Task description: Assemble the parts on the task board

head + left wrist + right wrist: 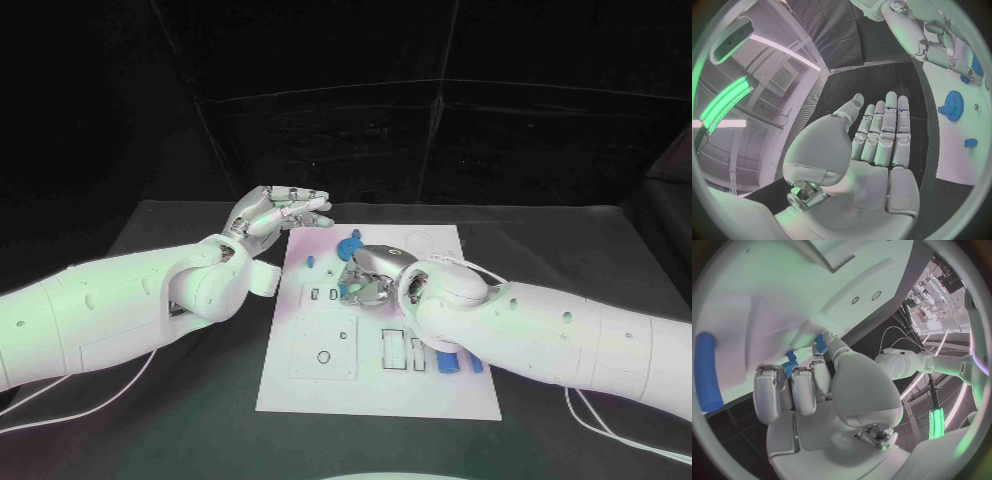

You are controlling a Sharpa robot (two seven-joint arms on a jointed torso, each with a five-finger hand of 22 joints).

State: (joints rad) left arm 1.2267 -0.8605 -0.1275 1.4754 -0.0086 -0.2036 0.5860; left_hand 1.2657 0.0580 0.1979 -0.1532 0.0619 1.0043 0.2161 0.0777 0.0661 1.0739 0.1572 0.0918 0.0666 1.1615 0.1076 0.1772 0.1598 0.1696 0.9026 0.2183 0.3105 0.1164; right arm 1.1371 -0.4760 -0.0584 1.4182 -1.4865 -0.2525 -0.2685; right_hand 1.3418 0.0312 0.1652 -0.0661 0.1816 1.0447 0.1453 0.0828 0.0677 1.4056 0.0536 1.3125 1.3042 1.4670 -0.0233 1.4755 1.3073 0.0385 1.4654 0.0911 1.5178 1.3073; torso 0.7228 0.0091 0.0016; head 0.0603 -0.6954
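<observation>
Looking down from the head camera, the white board (pixel 378 395) lay in the middle of the black table (pixel 173 420). The right hand (pixel 372 272) was bent low over the board's middle, its fingers curled toward a small blue part; whether it really held the part could not be told from this view. A blue gear (pixel 351 243) stood near the far edge, and blue pegs (pixel 459 361) lay toward the right edge. The left hand (pixel 274 213) hovered at the far left corner, fingers spread.

From the left wrist, that hand (pixel 879 145) was flat and open, holding nothing, with the gear (pixel 952 105) off to the right of its fingers.

From the right wrist, the right hand (pixel 811 387) seemed to pinch a small blue piece (pixel 790 363) at its fingertips, close against the board, and a blue peg (pixel 707 371) lay beside.

To do this step well, I judged the piece should go straight down into its hole, slowly, while the left hand hovered clear of the board.
</observation>
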